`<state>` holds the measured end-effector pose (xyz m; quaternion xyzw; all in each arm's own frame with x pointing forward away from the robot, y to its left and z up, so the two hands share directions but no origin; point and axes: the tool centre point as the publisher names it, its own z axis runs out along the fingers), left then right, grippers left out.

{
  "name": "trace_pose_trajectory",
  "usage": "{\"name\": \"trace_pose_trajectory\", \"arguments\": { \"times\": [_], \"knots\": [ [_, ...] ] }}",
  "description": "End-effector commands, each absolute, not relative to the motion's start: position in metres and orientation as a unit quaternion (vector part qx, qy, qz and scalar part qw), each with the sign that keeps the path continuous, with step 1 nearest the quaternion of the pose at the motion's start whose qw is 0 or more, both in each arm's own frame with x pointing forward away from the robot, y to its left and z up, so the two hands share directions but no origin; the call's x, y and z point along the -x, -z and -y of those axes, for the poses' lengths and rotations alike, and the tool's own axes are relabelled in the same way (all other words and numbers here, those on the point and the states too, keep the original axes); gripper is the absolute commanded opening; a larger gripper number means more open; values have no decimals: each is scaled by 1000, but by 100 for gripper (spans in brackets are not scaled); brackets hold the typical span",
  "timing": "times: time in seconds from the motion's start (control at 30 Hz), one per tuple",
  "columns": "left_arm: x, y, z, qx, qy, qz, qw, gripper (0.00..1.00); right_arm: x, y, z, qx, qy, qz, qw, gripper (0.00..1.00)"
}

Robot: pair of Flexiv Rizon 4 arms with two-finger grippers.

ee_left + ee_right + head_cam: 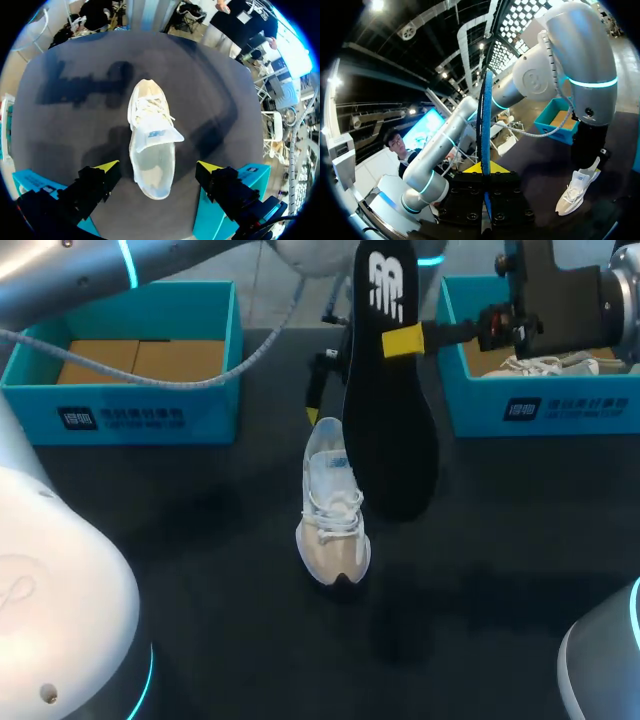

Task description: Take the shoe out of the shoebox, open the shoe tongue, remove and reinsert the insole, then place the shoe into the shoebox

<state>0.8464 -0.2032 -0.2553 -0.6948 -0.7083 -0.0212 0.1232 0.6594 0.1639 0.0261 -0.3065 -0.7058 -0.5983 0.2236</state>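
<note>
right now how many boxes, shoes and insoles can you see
boxes: 2, left box and right box
shoes: 2, table shoe and boxed shoe, which lies in the right box
insole: 1
total: 5

Silver-grey arms (60,270), cyan light rings; black jaws, yellow tips.

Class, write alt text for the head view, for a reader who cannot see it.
The right gripper holds a black insole upright, next to a white shoe on the dark table. Behind stand two teal boxes: the left shoebox and the right shoebox.
</note>
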Motion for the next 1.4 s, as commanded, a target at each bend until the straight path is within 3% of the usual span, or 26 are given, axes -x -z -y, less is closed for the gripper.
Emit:
{"name": "trace_pose_trajectory", "arguments": {
  "times": [0.03,0.3,0.57,1.1,1.4],
  "knots": [
    [-850,244,179,676,-78,732,33,100,-683,-23,-161,310,591,705,241,0],
    [-856,219,163,642,-146,751,-41,100,-711,-15,-135,355,585,671,285,0],
    [-852,205,157,620,-182,761,-67,100,-731,-4,-118,390,604,622,310,0],
    [-837,150,144,590,-296,721,-212,100,-773,67,-108,466,599,526,384,0],
    [-818,128,135,598,-355,658,-290,100,-792,68,-106,481,562,516,431,0]
  ]
}}
